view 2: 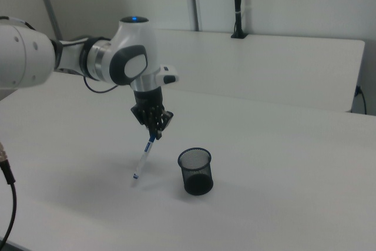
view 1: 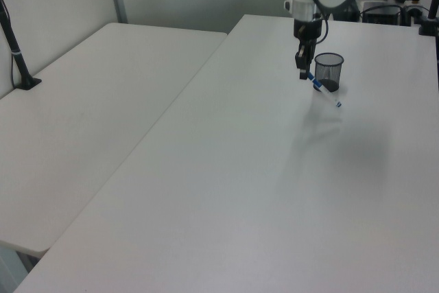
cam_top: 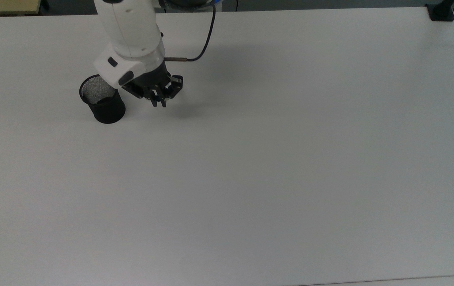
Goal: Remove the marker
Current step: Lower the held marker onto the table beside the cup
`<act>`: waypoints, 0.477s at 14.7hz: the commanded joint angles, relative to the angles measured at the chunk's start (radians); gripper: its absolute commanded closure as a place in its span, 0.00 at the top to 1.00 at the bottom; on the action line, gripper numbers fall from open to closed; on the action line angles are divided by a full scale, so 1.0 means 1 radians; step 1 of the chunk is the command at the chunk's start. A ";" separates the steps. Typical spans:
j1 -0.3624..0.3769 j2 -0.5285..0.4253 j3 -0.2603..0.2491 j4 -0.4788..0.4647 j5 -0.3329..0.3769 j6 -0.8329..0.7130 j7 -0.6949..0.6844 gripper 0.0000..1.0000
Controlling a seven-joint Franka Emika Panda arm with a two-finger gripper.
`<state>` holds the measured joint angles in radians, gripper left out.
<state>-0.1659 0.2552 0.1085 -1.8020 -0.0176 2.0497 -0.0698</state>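
The white worktop (cam_top: 274, 167) is the largest item. My arm (view 2: 94, 60) reaches over it from the right view's left, white shell with dark joints and a black cable (cam_top: 207, 37) trailing from the wrist.

The black mesh cup (view 2: 195, 171) stands upright on the worktop and holds nothing that I can see. In the top view it sits just beside my wrist, on the top view's left.

My fingers (view 2: 155, 129) point downward and are clamped on the blue capped end of the marker (view 2: 143, 158). The marker is out of the cup and hangs slanted beneath my fingers, white barrel running down to a blue tip. In the right view it is left of the cup and apart from it. The tip appears close to the worktop; whether it touches I cannot confirm.
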 commanded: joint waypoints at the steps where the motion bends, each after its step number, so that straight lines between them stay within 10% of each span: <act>1: 0.023 0.050 -0.007 -0.027 -0.033 0.101 0.024 0.00; 3: 0.023 0.067 -0.007 -0.028 -0.041 0.125 0.070 0.04; 7: 0.023 0.082 -0.007 -0.025 -0.042 0.135 0.074 0.58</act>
<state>-0.1512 0.3448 0.1078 -1.8186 -0.0450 2.1644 -0.0217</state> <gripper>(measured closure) 0.661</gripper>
